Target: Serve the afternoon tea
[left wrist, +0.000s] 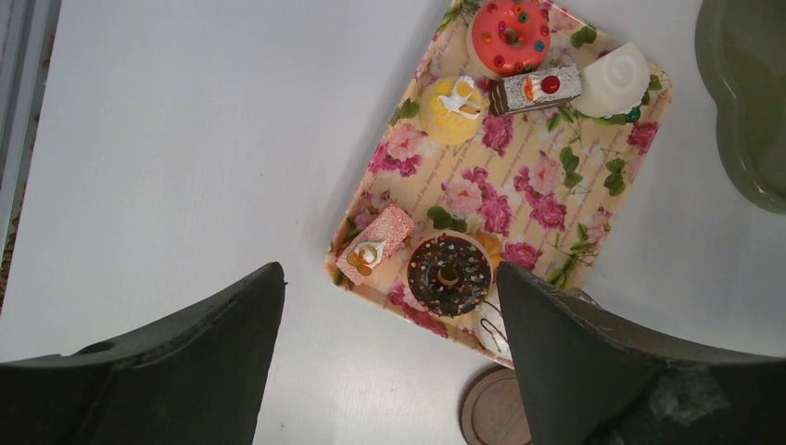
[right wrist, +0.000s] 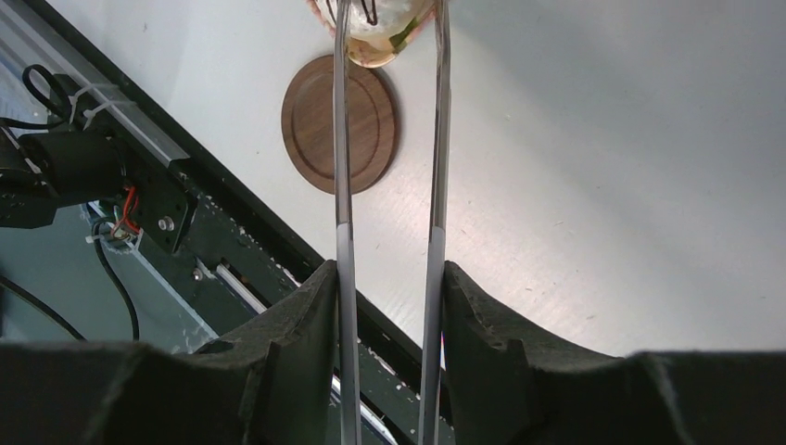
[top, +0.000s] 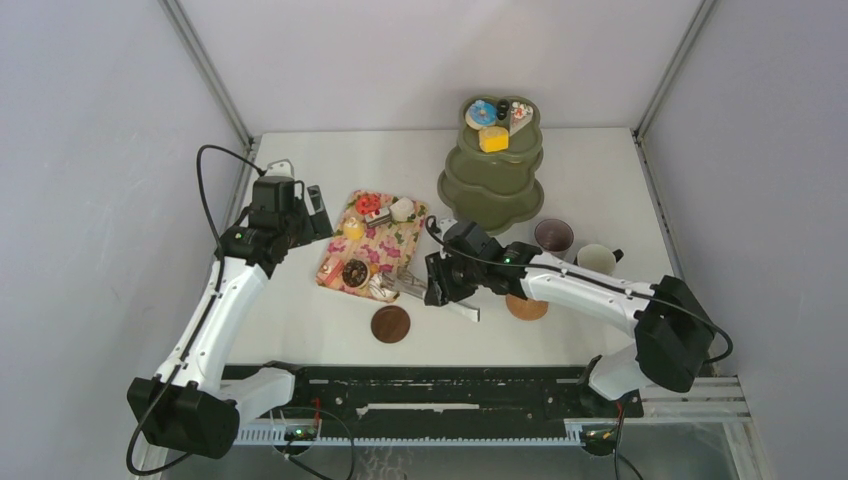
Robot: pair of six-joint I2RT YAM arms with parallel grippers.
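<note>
My left claw [left wrist: 389, 274] hangs spread wide above the table just left of the tray [left wrist: 556, 185], pinching nothing. At the tray's far end lie a red donut [left wrist: 509, 32], a yellow cake [left wrist: 452, 107], a brown slice [left wrist: 536, 90] and a white roll [left wrist: 614, 82]. At its near end a pink slice [left wrist: 375, 246] sits just beside a chocolate donut [left wrist: 450, 273]. My right claw [right wrist: 387, 278] is pressed together on the tongs [right wrist: 339, 167], one finger against each blade. The blades run out on either side of a white drizzled pastry [right wrist: 375, 23] at the tray's near corner. Their tips are cut off at the wrist view's top edge, so I cannot tell whether they touch it. A dark coaster [right wrist: 340, 122] lies on the table [top: 300, 330] just beside that corner. At the far side the green stand [top: 490, 185] carries on its top tier a blue donut [top: 481, 112], a yellow cube [top: 493, 139] and a pale slice [top: 520, 117]. The mauve mug [top: 553, 236] and the white mug [top: 597, 259] stand side by side on the table, right of the stand's foot and just beyond my right arm, and a second coaster [top: 527, 308] shows partly under that arm
</note>
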